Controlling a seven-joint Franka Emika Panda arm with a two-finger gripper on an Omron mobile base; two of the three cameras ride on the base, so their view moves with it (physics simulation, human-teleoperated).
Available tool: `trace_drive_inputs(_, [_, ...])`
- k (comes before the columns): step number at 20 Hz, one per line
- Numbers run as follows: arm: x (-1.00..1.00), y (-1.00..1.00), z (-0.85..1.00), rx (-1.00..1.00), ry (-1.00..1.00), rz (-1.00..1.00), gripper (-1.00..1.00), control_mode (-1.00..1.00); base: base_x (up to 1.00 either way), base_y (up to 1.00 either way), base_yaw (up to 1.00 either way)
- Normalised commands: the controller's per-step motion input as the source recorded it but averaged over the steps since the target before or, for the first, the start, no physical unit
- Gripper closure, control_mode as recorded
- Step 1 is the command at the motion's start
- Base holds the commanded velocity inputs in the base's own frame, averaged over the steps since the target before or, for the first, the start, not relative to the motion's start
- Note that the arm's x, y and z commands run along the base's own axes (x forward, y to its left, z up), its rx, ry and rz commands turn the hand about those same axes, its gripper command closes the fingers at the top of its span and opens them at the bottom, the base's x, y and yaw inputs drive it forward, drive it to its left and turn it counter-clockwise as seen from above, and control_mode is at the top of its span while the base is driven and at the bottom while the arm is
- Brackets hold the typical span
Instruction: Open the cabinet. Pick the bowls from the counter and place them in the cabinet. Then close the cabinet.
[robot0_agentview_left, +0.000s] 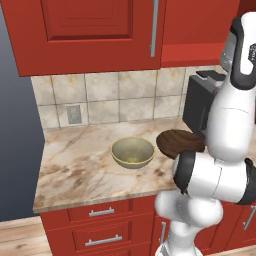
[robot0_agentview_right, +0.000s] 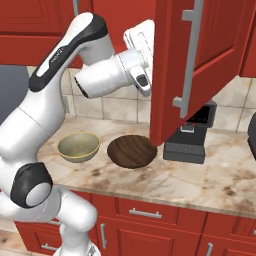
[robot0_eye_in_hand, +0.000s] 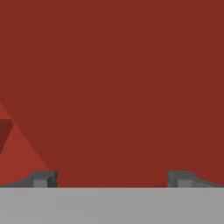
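Observation:
The red cabinet (robot0_agentview_left: 90, 35) hangs above the counter (robot0_agentview_left: 80, 170). Its left door is shut, with a silver bar handle (robot0_agentview_left: 155, 27). In the right base view the right door (robot0_agentview_right: 205, 60) stands swung out towards me, its handle (robot0_agentview_right: 187, 60) facing out. My hand (robot0_agentview_right: 139, 52) is up against that door's inner side, its fingers hidden behind the door edge. In the hand view my gripper (robot0_eye_in_hand: 111, 179) is open, fingertips wide apart, close to a flat red surface. The olive-tan bowl (robot0_agentview_left: 132, 152) (robot0_agentview_right: 77, 147) and the dark brown bowl (robot0_agentview_left: 180, 142) (robot0_agentview_right: 131, 151) sit side by side on the counter.
A black coffee machine (robot0_agentview_right: 192, 140) stands on the counter right of the bowls, under the open door. A wall outlet (robot0_agentview_left: 74, 114) is set in the tiled backsplash. Red drawers (robot0_agentview_left: 102, 212) with short handles run below the counter. The counter ends at its left edge (robot0_agentview_left: 40, 185).

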Motion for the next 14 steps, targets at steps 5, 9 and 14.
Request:
trace_drive_inputs(5, [0.07, -0.22, -0.04, 0.01, -0.04, -0.06, -1.0, -1.0, 0.0, 0.0, 0.0])
trace_drive_inputs(9, [-0.54, 0.33, 0.01, -0.13, -0.15, 0.06, -1.0, -1.0, 0.0, 0.0, 0.0])
trace_drive_inputs(14, [-0.61, 0.86, 0.01, -0.33, -0.03, 0.35, -1.0, -1.0, 0.0, 0.0, 0.0])
